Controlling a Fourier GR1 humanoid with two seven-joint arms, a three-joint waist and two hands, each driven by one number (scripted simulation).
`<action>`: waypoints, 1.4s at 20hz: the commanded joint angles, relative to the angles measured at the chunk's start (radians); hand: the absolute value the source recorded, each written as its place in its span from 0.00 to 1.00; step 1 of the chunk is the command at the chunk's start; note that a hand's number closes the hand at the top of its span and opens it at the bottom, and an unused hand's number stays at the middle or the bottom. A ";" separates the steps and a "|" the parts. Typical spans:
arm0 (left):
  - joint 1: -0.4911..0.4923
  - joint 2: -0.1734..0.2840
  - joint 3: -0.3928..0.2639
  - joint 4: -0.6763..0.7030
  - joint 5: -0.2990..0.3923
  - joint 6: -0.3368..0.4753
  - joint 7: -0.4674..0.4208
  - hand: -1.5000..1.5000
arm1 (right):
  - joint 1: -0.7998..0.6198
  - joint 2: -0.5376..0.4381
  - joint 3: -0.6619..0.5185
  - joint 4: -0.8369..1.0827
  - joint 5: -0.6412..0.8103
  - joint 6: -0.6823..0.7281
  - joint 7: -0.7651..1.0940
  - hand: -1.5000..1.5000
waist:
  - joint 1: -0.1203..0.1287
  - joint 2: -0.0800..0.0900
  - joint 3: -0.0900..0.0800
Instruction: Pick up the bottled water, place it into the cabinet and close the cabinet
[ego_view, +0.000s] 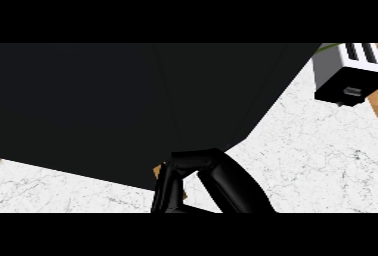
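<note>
Large black cabinet (133, 110) fills the far and left of the view, standing on a white marbled counter (310, 165). Toaster (345, 75) far right. One black hand (193, 175) at near centre, fingers bent against the cabinet's near edge; which hand it is, and whether it holds anything, cannot tell. Bottled water not visible, perhaps inside or hidden. Judgement: a bottle would be light, stiff, smooth and slippery; best taken round mid-body.

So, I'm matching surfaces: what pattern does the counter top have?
White marble with fine grey veins, clearest in the head view.
</note>
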 joint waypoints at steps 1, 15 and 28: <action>0.053 -0.009 0.088 0.040 0.048 -0.114 -0.016 0.00 | -0.149 0.002 -0.137 0.047 -0.129 -0.013 0.062 1.00 | -0.005 -0.003 0.000; 0.083 -0.094 0.214 0.044 0.132 -0.219 0.069 0.00 | -0.395 -0.032 -0.427 0.579 -0.264 0.262 -0.120 1.00 | -0.008 0.000 0.001; 0.047 -0.057 0.267 0.043 0.226 -0.219 0.169 0.00 | -0.570 -0.005 -0.473 0.793 -0.249 0.337 -0.151 1.00 | 0.006 0.006 0.000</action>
